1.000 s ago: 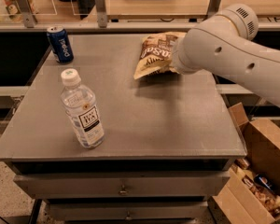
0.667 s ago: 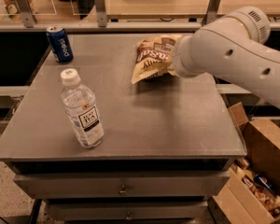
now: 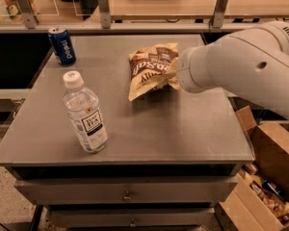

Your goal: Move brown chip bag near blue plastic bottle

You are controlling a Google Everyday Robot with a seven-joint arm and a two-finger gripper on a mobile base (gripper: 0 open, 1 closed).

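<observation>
One crinkly dark-brown and cream chip bag with white script lettering sits mid-bench toward the back, tilted, its right edge meeting the gripper. The gripper, at the rounded end of the white arm, is pinching the foil. Whether the bag is clear of the surface is uncertain.

By my reading the move is partly done: the bag seems to be in the arm's charge but lies well apart from the small clear plastic bottle with a white cap and a white-and-black label, which stands upright near the front left. What is left is to carry the bag forward and left and set it down beside the bottle.

The bottle rests on a smooth grey metal bench. A short blue soda can stands at the back left, and open cardboard boxes sit on the floor to the right.
</observation>
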